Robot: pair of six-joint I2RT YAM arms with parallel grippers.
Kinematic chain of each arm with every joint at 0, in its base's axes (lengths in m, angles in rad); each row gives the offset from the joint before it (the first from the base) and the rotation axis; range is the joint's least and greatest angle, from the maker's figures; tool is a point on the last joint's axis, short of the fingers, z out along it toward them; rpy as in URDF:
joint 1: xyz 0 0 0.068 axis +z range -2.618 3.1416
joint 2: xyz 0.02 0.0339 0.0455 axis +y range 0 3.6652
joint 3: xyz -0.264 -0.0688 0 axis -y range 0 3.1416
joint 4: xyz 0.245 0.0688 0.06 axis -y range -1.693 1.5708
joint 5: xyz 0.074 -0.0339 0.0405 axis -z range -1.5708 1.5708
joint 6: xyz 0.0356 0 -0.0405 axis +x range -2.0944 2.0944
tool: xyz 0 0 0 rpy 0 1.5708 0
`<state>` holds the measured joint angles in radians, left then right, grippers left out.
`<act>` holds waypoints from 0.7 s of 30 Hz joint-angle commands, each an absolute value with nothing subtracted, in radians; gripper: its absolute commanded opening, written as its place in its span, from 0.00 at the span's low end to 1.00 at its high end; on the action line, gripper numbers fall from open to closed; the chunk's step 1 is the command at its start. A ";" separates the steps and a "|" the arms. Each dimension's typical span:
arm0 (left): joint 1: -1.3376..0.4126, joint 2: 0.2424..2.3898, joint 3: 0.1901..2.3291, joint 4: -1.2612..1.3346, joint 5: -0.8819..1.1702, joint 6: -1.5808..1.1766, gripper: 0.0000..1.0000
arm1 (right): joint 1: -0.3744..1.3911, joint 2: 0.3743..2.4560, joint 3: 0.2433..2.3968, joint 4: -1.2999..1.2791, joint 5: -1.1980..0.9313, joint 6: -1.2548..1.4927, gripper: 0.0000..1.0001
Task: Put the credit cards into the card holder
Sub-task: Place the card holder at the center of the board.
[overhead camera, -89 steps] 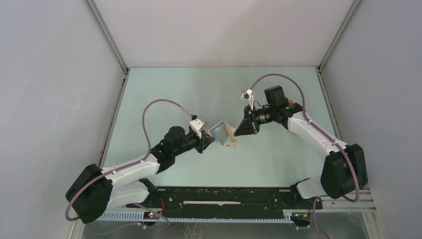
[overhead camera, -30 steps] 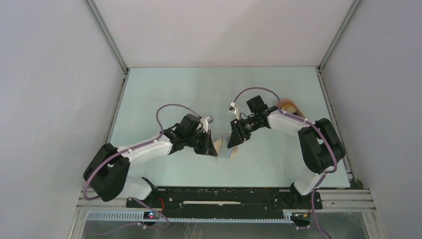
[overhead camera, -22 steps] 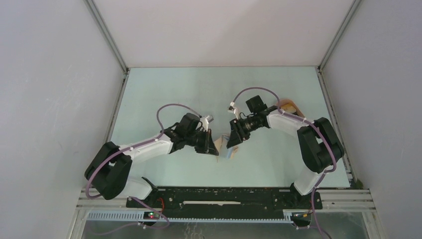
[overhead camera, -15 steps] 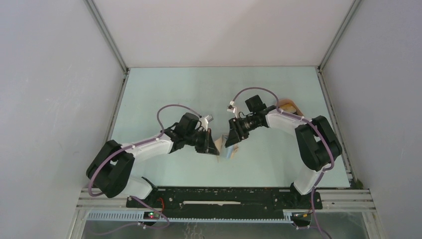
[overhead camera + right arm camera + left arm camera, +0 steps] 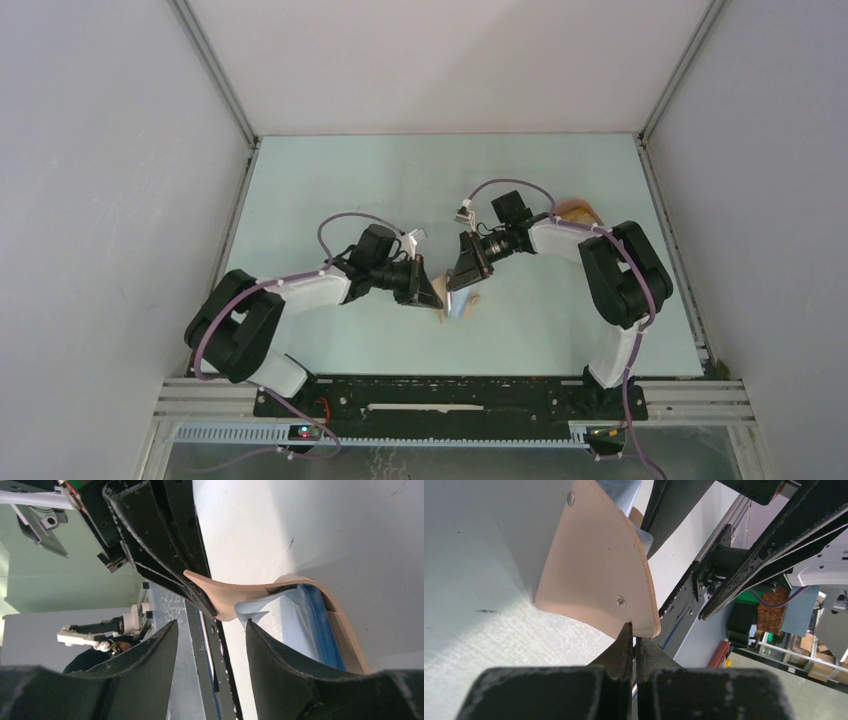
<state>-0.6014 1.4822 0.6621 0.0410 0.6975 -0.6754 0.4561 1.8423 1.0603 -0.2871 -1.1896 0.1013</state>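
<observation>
- The two robot arms meet over the middle of a pale green table (image 5: 350, 180), their tips close together.
- The left gripper (image 5: 634, 630) is clenched. Its two dark fingers are pressed together on the curved edge of one flap of the tan card holder (image 5: 594, 565).
- The card holder is a leather-like folding wallet. It hangs open between the two arms, just above the table near its centre. The pinched flap stands up from the surface and casts a shadow below.
- Two small metal snap studs show on the outer face of that flap, one near the pinched edge and one near the far corner.
- Light blue-grey plastic sleeves sit inside the holder, between its two tan flaps. One pale corner sticks out past the flap edge.
- The right gripper (image 5: 210, 627) is released. Its jaws stand wide apart and grasp nothing.
- The right gripper faces the open mouth of the holder from the other side. The tip of the flap and the sleeve corner lie just beyond its fingertips.
- In the overhead view, a peach-coloured object (image 5: 580, 209) lies on the table to the right, mostly hidden behind the right arm. Its shape cannot be made out.
</observation>
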 commanded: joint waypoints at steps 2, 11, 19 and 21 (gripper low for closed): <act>-0.565 1.513 0.631 0.101 0.757 -0.700 0.00 | 0.456 1.869 1.092 -0.170 -1.277 0.206 0.61; -0.522 1.538 0.638 0.007 0.643 -0.643 0.08 | 0.474 1.961 1.116 -0.034 -1.291 0.334 0.59; -0.508 1.505 0.630 -0.029 0.593 -0.634 0.31 | 0.501 1.996 1.116 0.102 -1.310 0.449 0.59; -0.505 1.490 0.625 -0.029 0.586 -0.634 0.35 | 0.503 2.004 1.116 0.120 -1.305 0.465 0.59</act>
